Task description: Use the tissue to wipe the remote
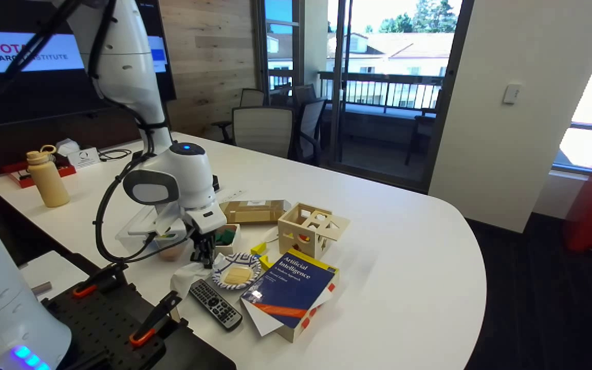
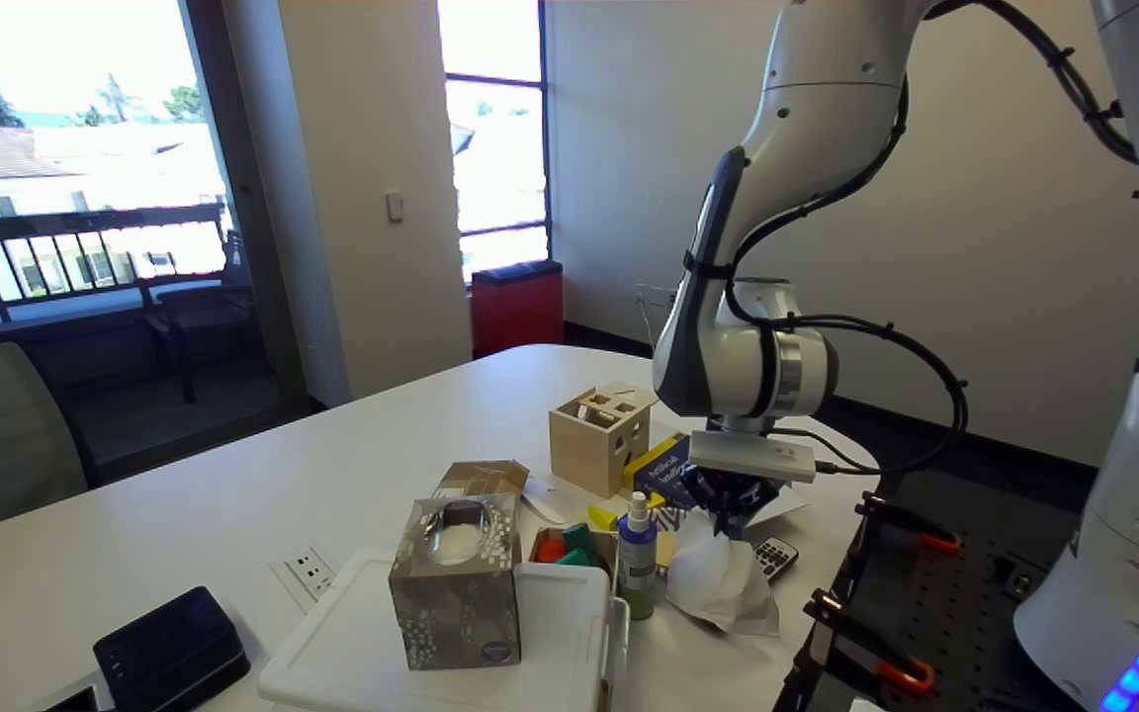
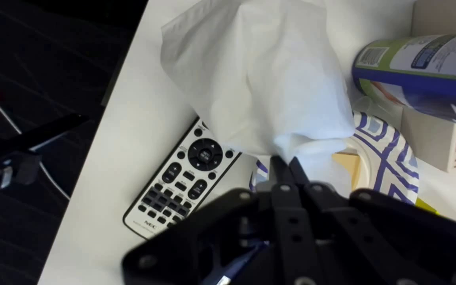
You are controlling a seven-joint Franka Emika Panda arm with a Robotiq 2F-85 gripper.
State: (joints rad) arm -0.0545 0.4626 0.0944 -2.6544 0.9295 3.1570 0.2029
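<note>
remote (image 3: 180, 180) looks pale up close, dark buttons, NEC printed near one end, and the tool (image 3: 286, 160) has a rumpled white tissue (image 3: 259, 79) pinched in its tips

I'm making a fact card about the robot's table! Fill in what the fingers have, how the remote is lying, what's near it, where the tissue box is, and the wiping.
Fingers: shut on a white tissue
Remote: flat on the table, buttons up
Near the remote: a patterned plate and a blue "Artificial Intelligence" book
Tissue box: on a white lid
Wiping: tissue hides one end of the remote in the wrist view; can't tell if they touch
</note>
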